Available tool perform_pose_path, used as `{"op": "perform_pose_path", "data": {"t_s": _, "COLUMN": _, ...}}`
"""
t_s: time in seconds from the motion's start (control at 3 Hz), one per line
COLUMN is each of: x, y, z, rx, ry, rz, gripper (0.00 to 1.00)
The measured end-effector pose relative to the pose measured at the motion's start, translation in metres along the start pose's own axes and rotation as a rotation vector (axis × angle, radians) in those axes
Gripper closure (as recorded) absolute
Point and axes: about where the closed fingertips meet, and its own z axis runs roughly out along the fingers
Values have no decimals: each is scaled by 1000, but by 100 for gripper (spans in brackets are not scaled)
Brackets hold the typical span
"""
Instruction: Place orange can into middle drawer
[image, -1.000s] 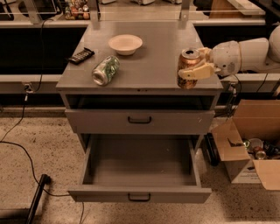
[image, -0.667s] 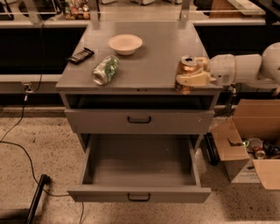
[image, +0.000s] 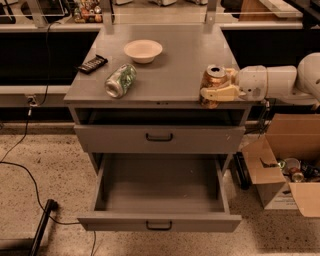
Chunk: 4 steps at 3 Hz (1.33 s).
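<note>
Camera view caught the orange can (image: 216, 73) upright at the front right corner of the counter (image: 170, 65), copper-coloured with a silver top. The cream claw (image: 217, 89), reaching in from the right, was clasped around it. Below, the middle drawer (image: 200, 223) stood pulled out, grey and shallow. A green-and-white can (image: 120, 80) lay on its side near a pale bowl (image: 143, 50). A cardboard box (image: 280, 175) sat on the speckled floor (image: 45, 165) at right.
</note>
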Motion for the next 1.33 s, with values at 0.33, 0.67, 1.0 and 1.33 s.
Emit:
{"op": "perform_pose_path", "data": {"t_s": 0.33, "x": 0, "y": 0, "z": 0, "rx": 0, "ry": 0, "rz": 0, "gripper": 100}}
{"op": "perform_pose_path", "data": {"t_s": 0.67, "x": 0, "y": 0, "z": 0, "rx": 0, "ry": 0, "rz": 0, "gripper": 100}}
{"op": "perform_pose_path", "data": {"t_s": 1.0, "x": -1, "y": 0, "z": 0, "rx": 0, "ry": 0, "rz": 0, "gripper": 100}}
{"op": "perform_pose_path", "data": {"t_s": 1.33, "x": -1, "y": 0, "z": 0, "rx": 0, "ry": 0, "rz": 0, "gripper": 100}}
